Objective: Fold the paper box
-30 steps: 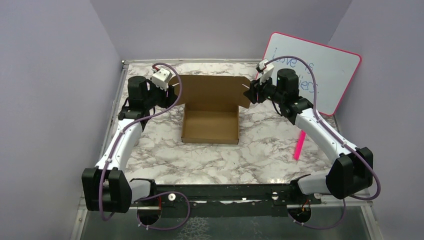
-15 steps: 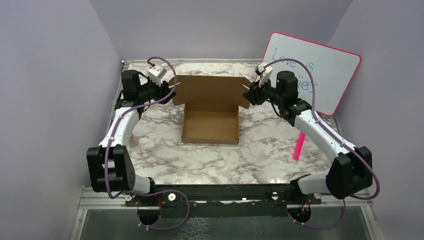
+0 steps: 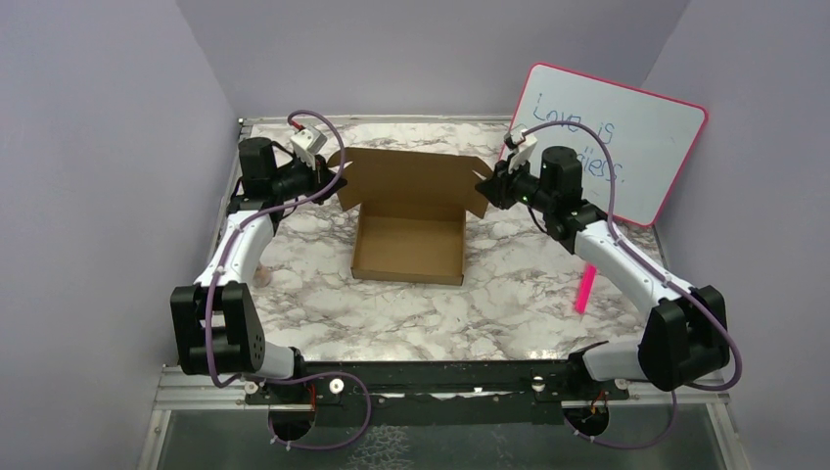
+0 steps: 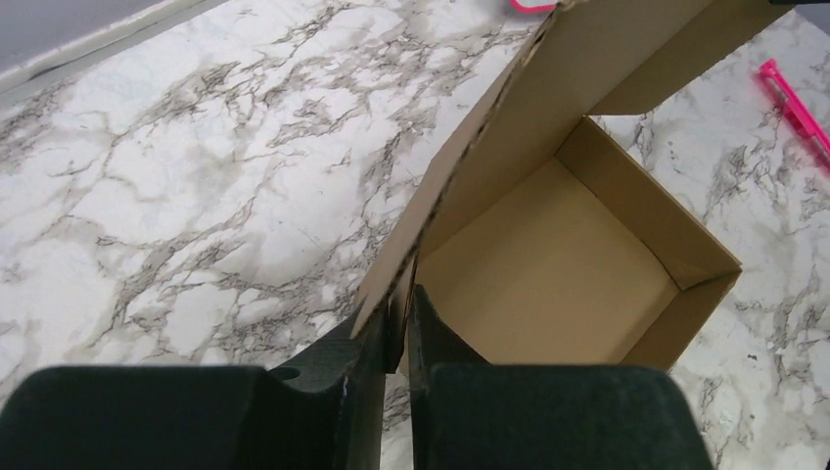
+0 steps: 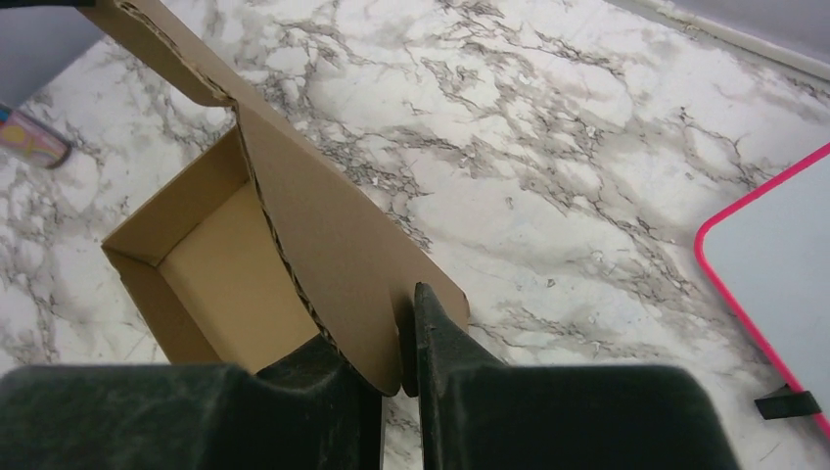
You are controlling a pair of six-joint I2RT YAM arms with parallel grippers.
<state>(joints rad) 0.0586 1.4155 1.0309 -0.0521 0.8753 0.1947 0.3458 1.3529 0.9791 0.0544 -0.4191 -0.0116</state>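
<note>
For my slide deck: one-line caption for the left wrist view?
Left gripper pinches the raised lid flap of the open paper box over a marble table.

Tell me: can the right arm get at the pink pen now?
Probably not yet. The right gripper is shut on a flap of the paper box; the pink pen lies free beside that arm, so it must let go first.
</note>
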